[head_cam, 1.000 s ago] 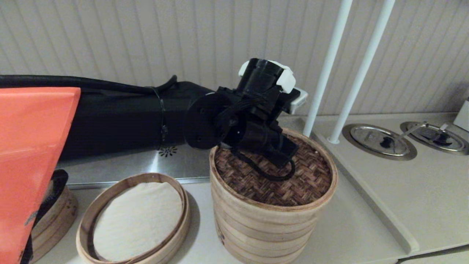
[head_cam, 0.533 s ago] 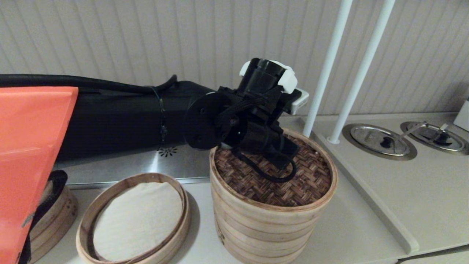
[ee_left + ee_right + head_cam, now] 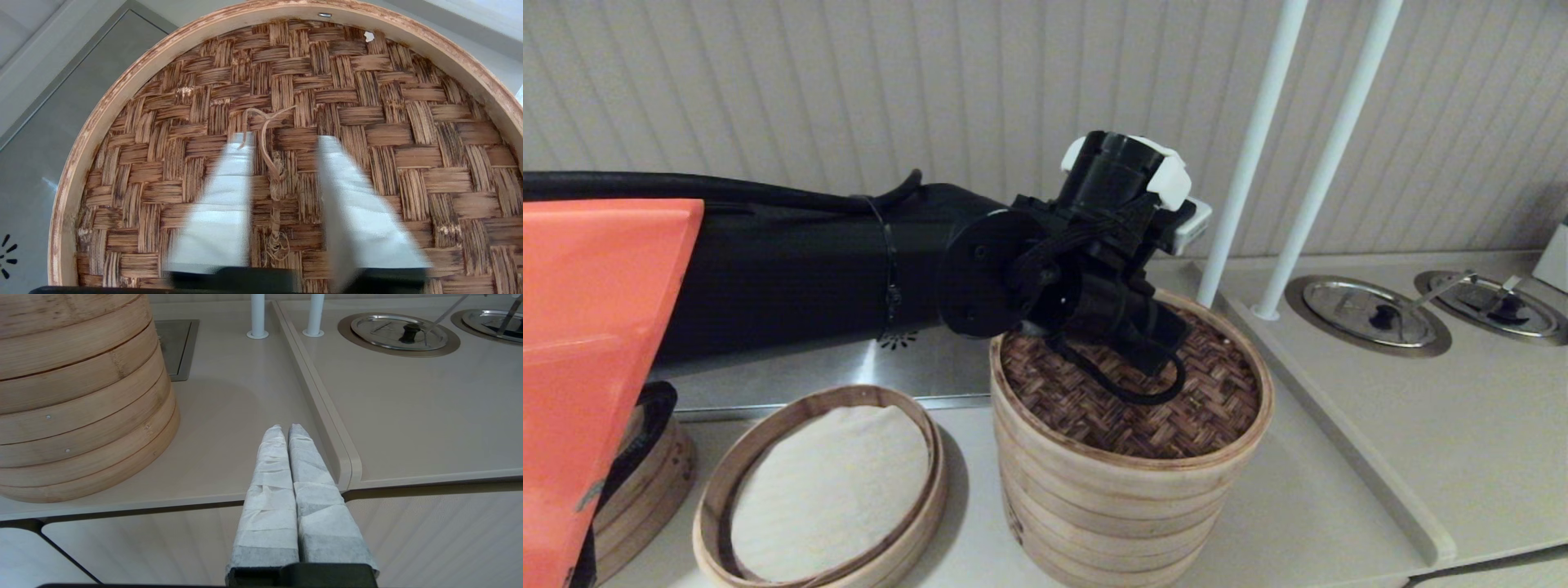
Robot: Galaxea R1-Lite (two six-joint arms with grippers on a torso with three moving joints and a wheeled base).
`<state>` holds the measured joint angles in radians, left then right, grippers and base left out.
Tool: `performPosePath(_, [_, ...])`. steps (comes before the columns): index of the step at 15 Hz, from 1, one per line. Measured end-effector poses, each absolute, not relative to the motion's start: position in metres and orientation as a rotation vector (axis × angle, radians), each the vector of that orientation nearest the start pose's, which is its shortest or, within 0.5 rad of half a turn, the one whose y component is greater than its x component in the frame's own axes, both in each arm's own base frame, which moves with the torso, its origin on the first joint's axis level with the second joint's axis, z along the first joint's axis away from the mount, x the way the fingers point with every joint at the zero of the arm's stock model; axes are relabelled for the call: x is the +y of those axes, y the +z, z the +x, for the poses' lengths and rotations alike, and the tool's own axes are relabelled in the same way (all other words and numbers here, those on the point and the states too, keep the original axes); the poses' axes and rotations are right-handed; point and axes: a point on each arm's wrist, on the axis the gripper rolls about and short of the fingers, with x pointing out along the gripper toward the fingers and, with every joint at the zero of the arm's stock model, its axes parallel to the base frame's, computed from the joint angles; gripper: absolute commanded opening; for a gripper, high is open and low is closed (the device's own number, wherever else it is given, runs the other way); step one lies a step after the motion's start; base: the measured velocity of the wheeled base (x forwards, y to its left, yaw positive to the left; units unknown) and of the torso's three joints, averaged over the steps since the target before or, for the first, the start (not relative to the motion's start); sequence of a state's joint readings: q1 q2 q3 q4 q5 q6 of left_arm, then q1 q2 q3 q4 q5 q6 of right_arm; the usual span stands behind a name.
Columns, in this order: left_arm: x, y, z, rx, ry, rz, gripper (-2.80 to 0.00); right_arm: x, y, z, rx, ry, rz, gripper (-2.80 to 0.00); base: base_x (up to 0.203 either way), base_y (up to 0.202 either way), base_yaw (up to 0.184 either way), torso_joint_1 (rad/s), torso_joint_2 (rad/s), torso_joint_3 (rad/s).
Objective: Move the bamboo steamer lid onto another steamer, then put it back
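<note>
The bamboo steamer lid [image 3: 1217,400], dark woven with a pale rim, sits on the tall pale steamer stack [image 3: 1094,506]. My left gripper [image 3: 284,139] hovers open just above the lid's centre [image 3: 367,81]. Its white-wrapped fingers [image 3: 220,204] stand on either side of the small twine loop [image 3: 265,134] without closing on it. In the head view the wrist hides the fingers. The low steamer with the white cloth liner [image 3: 719,482] stands uncovered to the left of the stack. My right gripper [image 3: 284,428] is shut and empty near the counter's front edge, right of the stack [image 3: 81,396].
Two white poles [image 3: 1250,155] rise behind the stack. Two steel lids with black knobs [image 3: 1368,314] are set into the counter at right, beyond a raised ridge [image 3: 1339,457]. Another bamboo stack [image 3: 645,482] shows at far left, behind an orange panel [image 3: 588,327].
My left wrist has shifted very slightly over the lid. The lid and both steamers have not moved.
</note>
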<state>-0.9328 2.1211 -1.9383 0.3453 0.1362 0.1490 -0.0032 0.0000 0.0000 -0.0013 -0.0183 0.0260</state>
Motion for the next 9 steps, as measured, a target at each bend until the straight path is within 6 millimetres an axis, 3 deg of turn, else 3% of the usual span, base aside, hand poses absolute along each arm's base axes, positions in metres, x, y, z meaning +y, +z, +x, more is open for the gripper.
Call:
performPosePath(4, [-0.341,0.254,0.257,0.402,-0.803,0.379,0.00,0.000,0.076,-0.023,-0.002,-0.021,0.026,-2.80,0.000,0.000,0.000,0.000,0.00,0.000])
performPosePath(9, [-0.309,0.300,0.234,0.354,-0.760,0.286,0.00,0.000,0.076,-0.023,-0.001,-0.021,0.026,-2.80,0.000,0.000,0.000,0.000,0.00,0.000])
